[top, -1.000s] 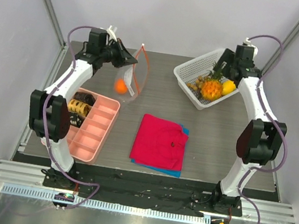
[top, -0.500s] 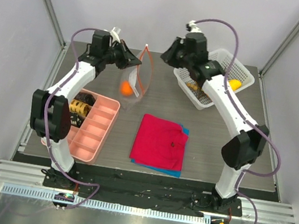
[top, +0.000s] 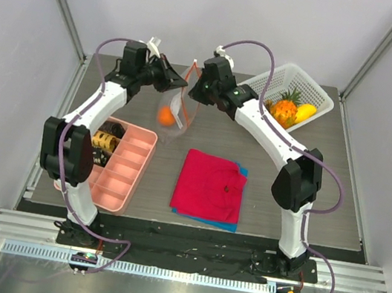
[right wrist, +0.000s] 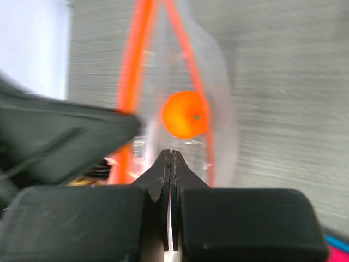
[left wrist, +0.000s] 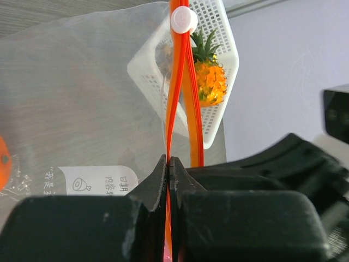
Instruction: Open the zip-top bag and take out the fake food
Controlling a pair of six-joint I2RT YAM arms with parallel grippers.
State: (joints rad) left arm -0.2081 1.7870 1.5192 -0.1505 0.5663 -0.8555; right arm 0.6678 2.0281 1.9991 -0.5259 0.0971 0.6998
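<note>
The left gripper (left wrist: 169,164) pinches the orange strip (left wrist: 173,87) of the crinkly clear zip-top bag (left wrist: 82,109). The right gripper (right wrist: 169,155) is pressed together, with a smooth round orange fruit (right wrist: 185,113) just ahead.

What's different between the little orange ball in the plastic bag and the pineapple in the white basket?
The orange fruit is smooth, round and plain orange; the pineapple is bumpy, with a green spiky crown. The orange fruit sits inside the clear zip-top bag; the pineapple lies in the open white basket. The orange fruit looks smaller than the pineapple. Both are orange-toned toy foods.
</note>
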